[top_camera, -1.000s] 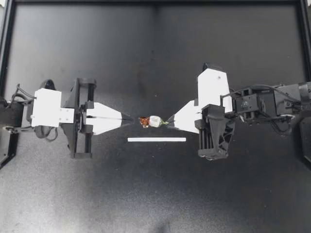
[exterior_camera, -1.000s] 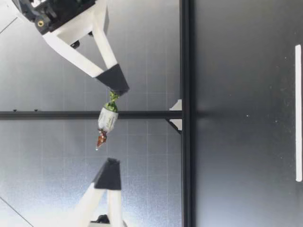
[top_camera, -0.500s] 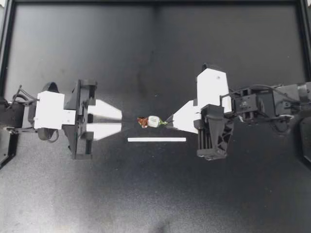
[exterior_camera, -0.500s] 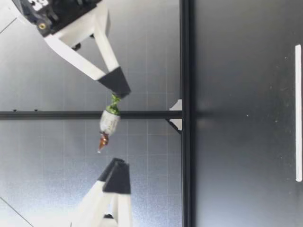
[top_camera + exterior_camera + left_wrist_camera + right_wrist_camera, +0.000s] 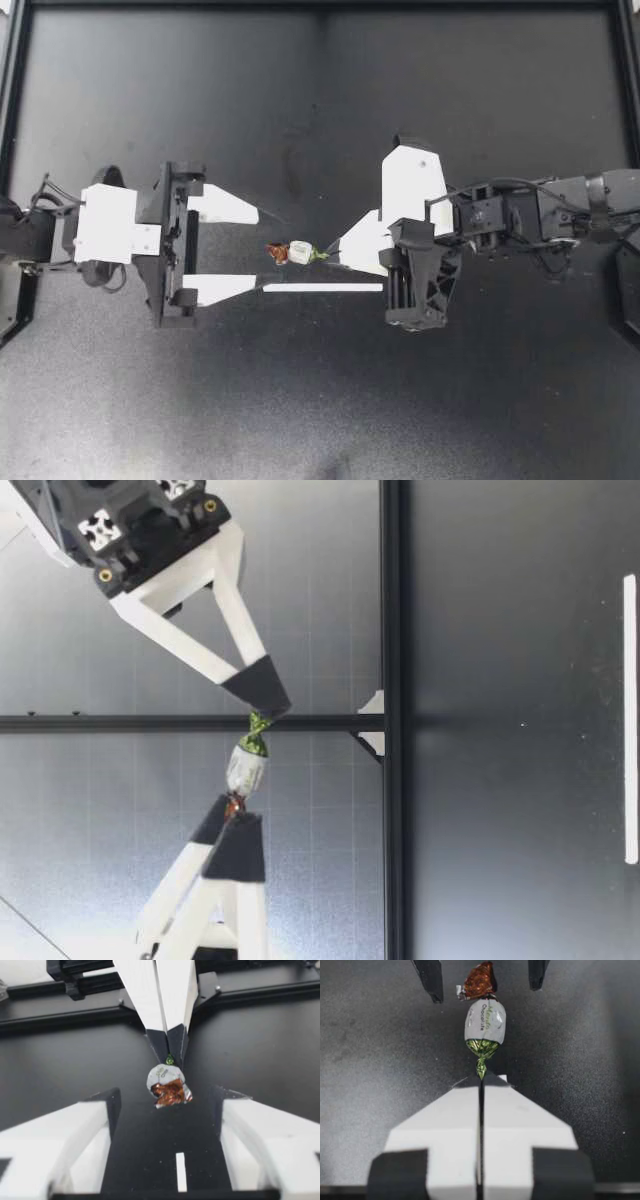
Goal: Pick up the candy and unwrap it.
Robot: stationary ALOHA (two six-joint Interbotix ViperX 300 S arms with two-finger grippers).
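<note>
**Candy held off the table, its free end in the mouth of the open gripper**

Read along the line from the robot's left arm to its right.

The left gripper (image 5: 260,252) is nearest. It stands wide open and has hold of nothing. In its wrist view, its fingers (image 5: 65,1130) lie well out to either side.

The candy (image 5: 297,253) comes next, lifted clear of the table (image 5: 320,100). Its long axis runs straight along the line joining the two grippers. In the low view it is close to level, with the brown end slightly the higher.

The brown twist (image 5: 480,980) points at the left gripper and sits between the tips of the two open fingers. It touches neither of them.

Beyond the pale body is the green twist (image 5: 481,1052). The right gripper (image 5: 328,258) pinches it, with its fingers closed flat together on the foil. This is the only hold on the candy.

A white strip (image 5: 323,287) lies on the table below and plays no part.

Both twists look wound tight, so unwrapping has yet to start. The next move likely depends on the brown twist staying centred in the gap, so that the left fingers closing inward would meet it from both sides.
</note>
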